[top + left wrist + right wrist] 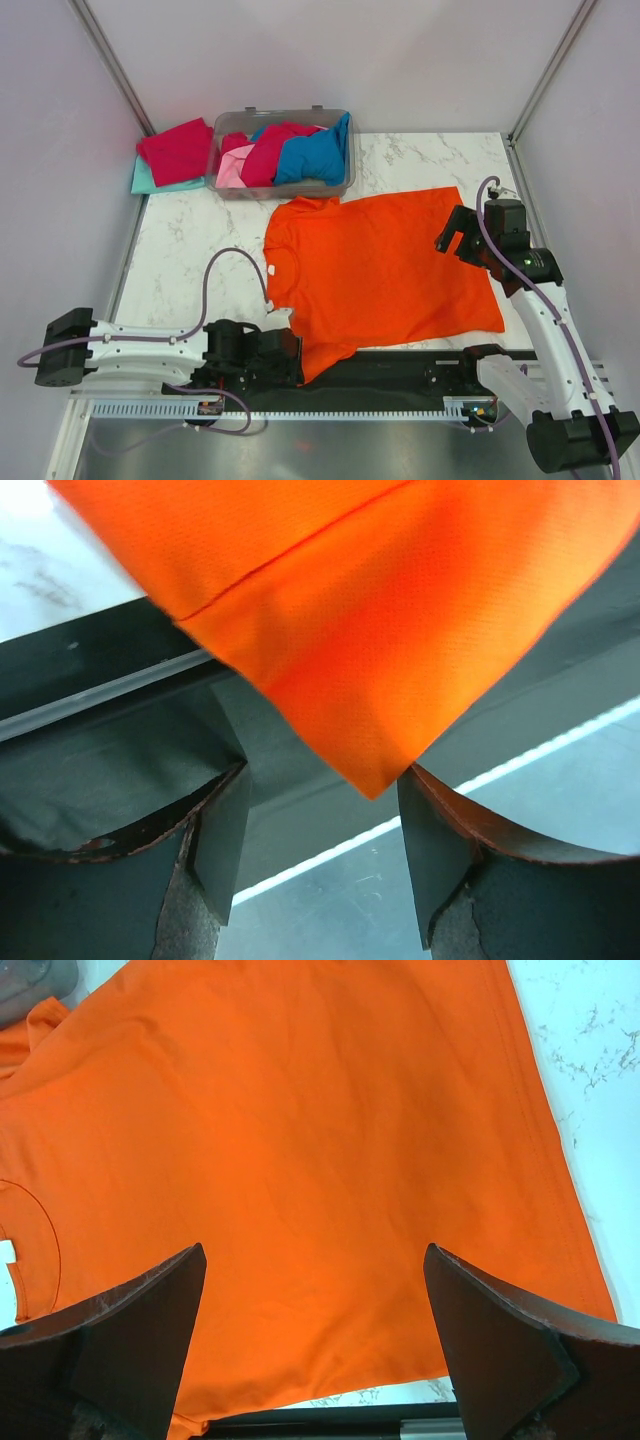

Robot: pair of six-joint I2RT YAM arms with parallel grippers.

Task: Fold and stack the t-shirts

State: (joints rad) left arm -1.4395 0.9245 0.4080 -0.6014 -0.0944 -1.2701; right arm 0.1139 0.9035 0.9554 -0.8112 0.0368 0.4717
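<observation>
A bright orange t-shirt (385, 265) lies spread flat on the marble table, collar to the left. Its near-left sleeve hangs over the table's front edge. My left gripper (290, 348) sits low at that edge beside the sleeve. In the left wrist view its jaws (320, 850) stand open, and a pointed corner of orange cloth (372, 780) hangs just above the gap, brushing the right finger (440, 860) but not pinched. My right gripper (452, 235) hovers over the shirt's right part, wide open (315, 1290), with only orange fabric (300, 1140) below it.
A clear grey bin (225, 180) at the back holds crimson (268, 155), pink (236, 168) and blue (315, 155) shirts. To its left a red shirt (178, 150) lies folded on a teal one (150, 183). A black rail (400, 365) runs along the table's near edge.
</observation>
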